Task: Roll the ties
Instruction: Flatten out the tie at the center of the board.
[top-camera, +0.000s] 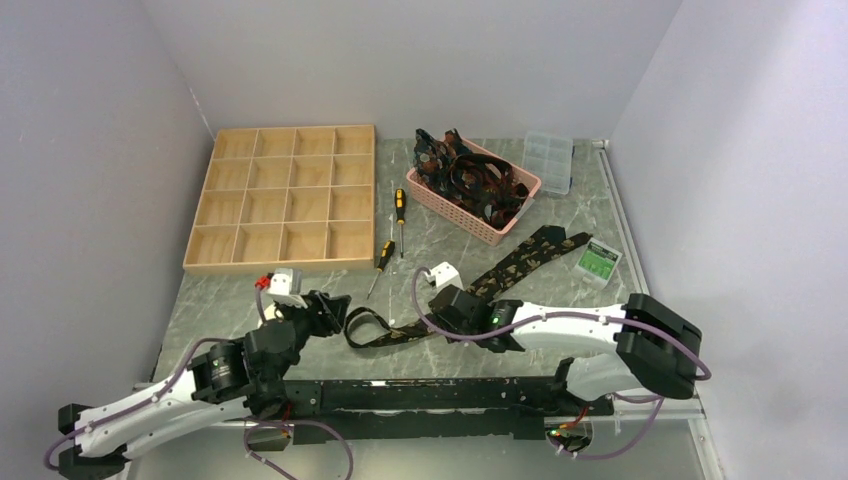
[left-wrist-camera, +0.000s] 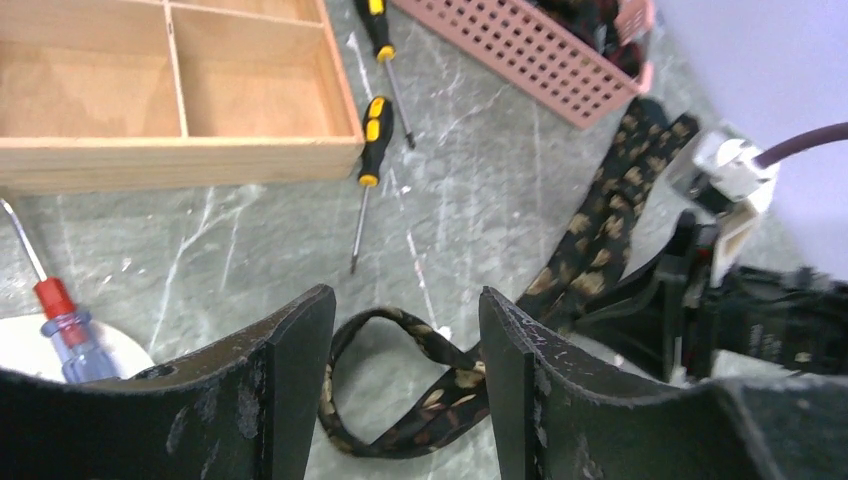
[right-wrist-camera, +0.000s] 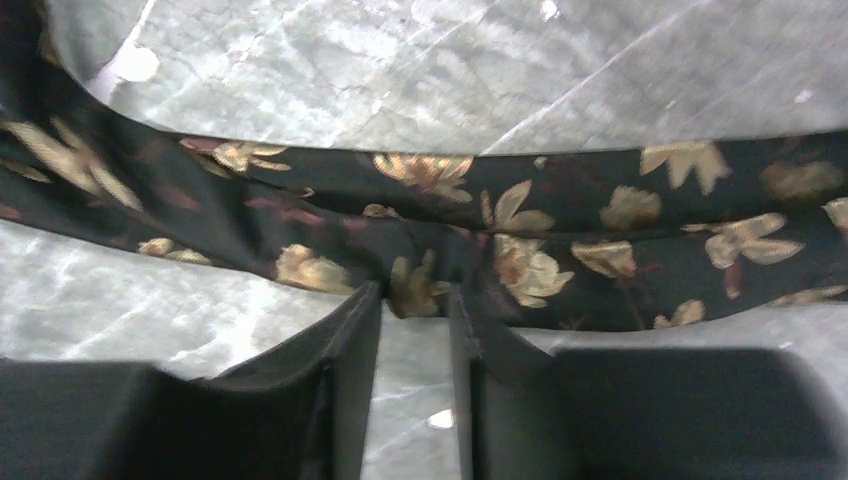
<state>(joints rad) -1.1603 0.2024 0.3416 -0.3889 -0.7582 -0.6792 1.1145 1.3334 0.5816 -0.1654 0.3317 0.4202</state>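
The tie (top-camera: 524, 258) is lying diagonally on the tabletop (top-camera: 440, 238), its folded middle looping beyond and below the spread fingers of the left end effector (left-wrist-camera: 405, 312). The right end effector (right-wrist-camera: 415, 296) is sitting nearly together at its edge, grip unclear. The fabric is looking soft, light and slippery, so the loop is probably offering the best hold.

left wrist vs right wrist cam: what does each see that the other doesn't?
Left wrist only: wooden tray, two yellow-handled screwdrivers, pink basket, and the left gripper open above and short of a folded loop of the tie. Right wrist only: how the right gripper stands, fingers nearly together at the fabric's edge; whether they pinch it is unclear. Shared: the black gold-flowered tie, the marbled table, and the right gripper itself.
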